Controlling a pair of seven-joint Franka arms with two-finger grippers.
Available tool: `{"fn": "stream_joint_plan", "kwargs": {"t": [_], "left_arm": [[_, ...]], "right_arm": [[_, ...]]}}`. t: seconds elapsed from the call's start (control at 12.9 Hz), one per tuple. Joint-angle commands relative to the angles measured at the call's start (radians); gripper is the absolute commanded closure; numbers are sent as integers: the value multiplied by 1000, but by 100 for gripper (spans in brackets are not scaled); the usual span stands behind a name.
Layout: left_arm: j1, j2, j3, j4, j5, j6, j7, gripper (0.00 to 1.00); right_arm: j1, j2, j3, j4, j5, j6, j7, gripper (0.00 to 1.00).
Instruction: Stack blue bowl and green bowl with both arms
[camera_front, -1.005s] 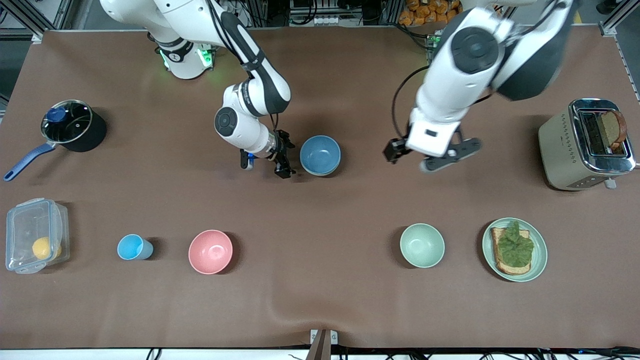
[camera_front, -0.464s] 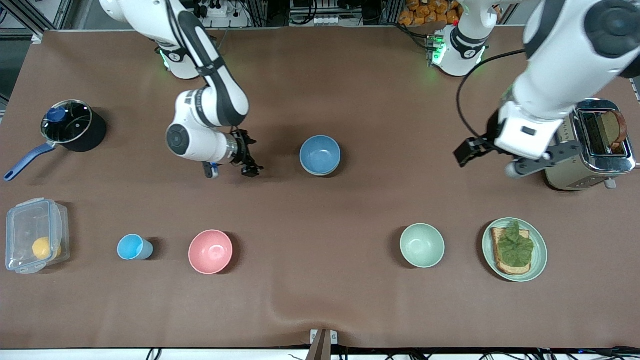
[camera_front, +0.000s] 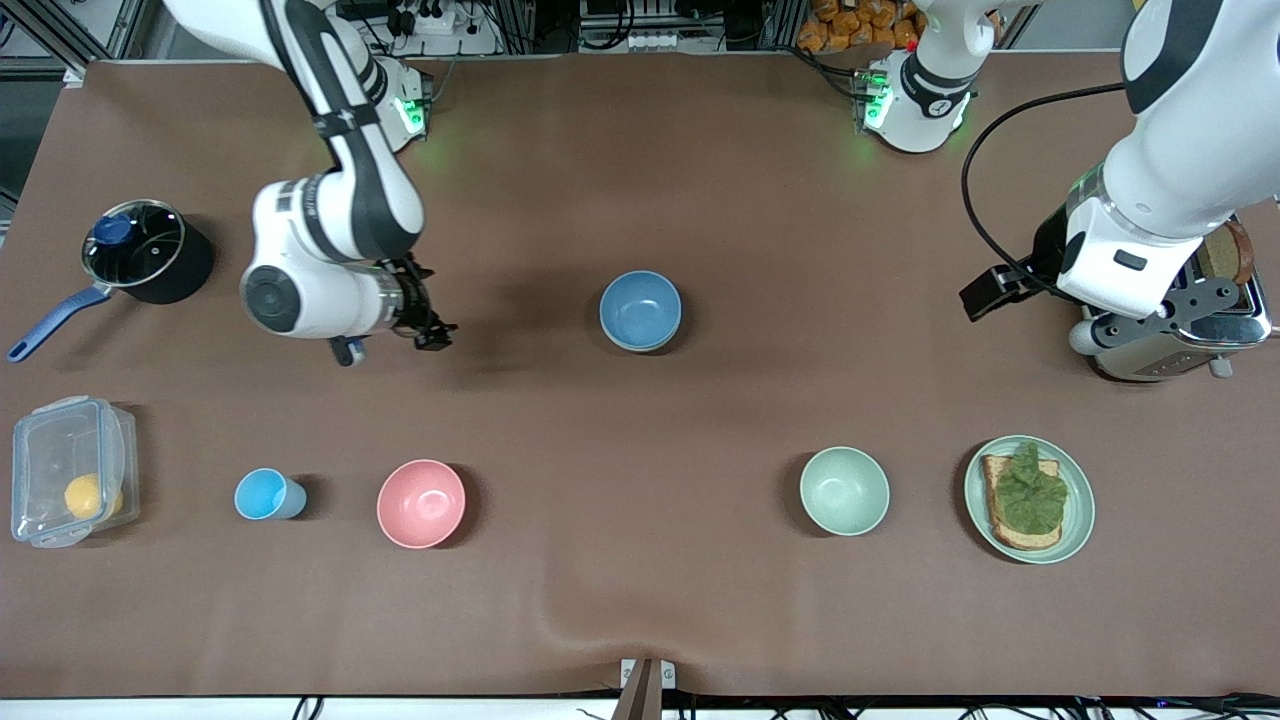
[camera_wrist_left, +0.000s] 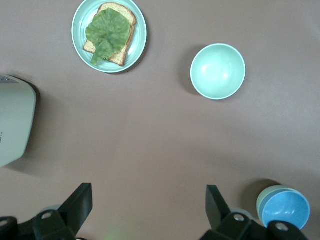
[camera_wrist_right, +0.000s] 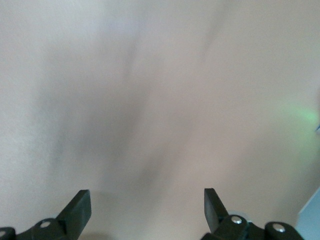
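White arms — black joints (green base lights), black cable.

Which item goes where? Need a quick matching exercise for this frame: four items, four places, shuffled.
Items:
1. blue bowl
2. pink bowl
3. lettuce toast
4. yellow fruit

Places:
A. in the clear container
B. nested in the green bowl
C. on the pale green plate
D. beside the light-blue cup

Pairs: 1-B, 2-D, 3-C, 4-A
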Motion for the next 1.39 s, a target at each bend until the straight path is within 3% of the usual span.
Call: {"fn": "stream_joint_plan", "kwargs": {"t": [0.0,0.15,0.39,0.62,0.77,1.08,1.31], "left_arm": [[-4,-11,19,32,1,-34,85,0],[-47,-35,74,32,-11,-35,112,0],[-111,-81,186,6,-43,-57,217,0],[-133,-115,215,-40,-43,-54,250,0],[-183,-132,295,-67,-69,-45,257,0],[-165,-135,303,-74,-71,-45,322,0],[-163,-134,312,-72,-71,-38,323,0]], "right_arm": [[-142,-41,-12,104,-67,-175,-247,0],[-259,-34,-6,201,-90,-260,-423,0],[-344,-40,2,247,-219,-256,-634,0],[-576,-43,179,384,-230,-266,-828,0],[-603,-64,213,433,-276,-263,-876,0],[-704,-141,417,458,-340,-234,-917,0],[-730,-189,437,445,-351,-184,-934,0]]}}
